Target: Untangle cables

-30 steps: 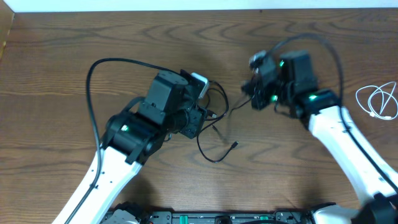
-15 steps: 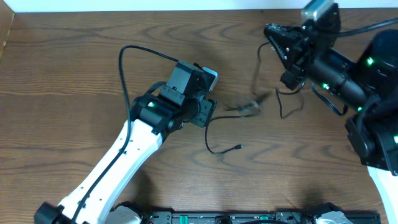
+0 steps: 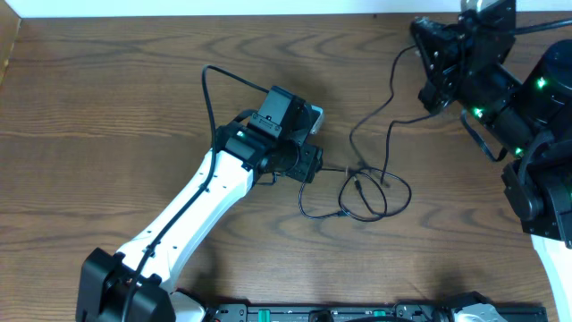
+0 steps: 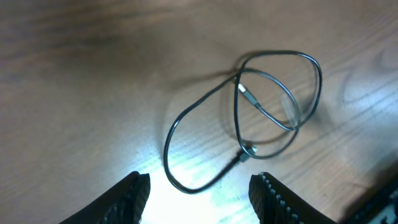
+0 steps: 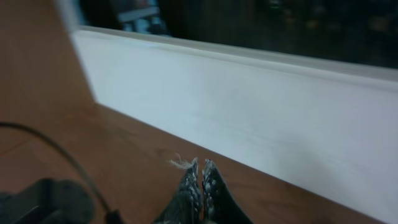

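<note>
Now the left gripper (image 4: 202, 194) hangs with its fingers spread wide, gripping nothing, just above the black cord (image 4: 236, 115), which lies in loose crossed loops on the table (image 3: 107, 107). Another black cord hangs from the right gripper (image 3: 422, 45), whose fingers (image 5: 208, 180) are pinched tight together on it.

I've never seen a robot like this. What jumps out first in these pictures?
A thin black cable lies in tangled loops near the middle of the wooden table, with a second cable hanging near the far right corner. The left pincer hangs open beside the loops, over a bright patch of wood. The right pincer is squeezed shut at that far corner, facing a white wall.
</note>
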Controlling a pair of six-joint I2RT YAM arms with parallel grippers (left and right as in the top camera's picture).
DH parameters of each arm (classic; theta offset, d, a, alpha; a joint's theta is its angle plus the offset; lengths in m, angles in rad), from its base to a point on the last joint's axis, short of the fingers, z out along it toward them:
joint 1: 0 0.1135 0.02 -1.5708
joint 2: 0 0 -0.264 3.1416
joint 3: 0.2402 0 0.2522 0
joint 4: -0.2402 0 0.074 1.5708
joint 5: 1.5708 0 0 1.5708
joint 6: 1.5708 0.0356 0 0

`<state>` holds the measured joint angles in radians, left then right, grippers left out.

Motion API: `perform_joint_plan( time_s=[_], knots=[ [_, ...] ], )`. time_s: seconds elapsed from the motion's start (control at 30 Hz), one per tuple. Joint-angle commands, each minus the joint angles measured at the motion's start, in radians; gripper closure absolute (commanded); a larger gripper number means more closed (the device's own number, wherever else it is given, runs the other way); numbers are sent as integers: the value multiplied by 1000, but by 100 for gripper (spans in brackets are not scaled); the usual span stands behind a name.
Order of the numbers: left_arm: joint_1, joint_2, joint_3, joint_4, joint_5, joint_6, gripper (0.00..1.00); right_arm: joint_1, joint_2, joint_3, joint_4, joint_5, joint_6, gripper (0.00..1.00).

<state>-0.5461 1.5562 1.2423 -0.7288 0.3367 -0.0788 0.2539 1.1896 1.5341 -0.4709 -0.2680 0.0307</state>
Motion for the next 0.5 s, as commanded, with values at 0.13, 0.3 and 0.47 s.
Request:
perform_joint_plan(
  time_s=[0.13, 0.3, 0.47],
  knots=[
    [0, 9, 22, -29, 38, -8, 44, -75, 55, 3, -72, 343, -70, 99],
    [0, 9, 22, -34, 37, -8, 44, -185, 146, 3, -133, 493, -97, 99],
    [0, 9, 22, -44, 37, -8, 44, -353, 220, 3, -111, 502, -94, 99]
  ],
)
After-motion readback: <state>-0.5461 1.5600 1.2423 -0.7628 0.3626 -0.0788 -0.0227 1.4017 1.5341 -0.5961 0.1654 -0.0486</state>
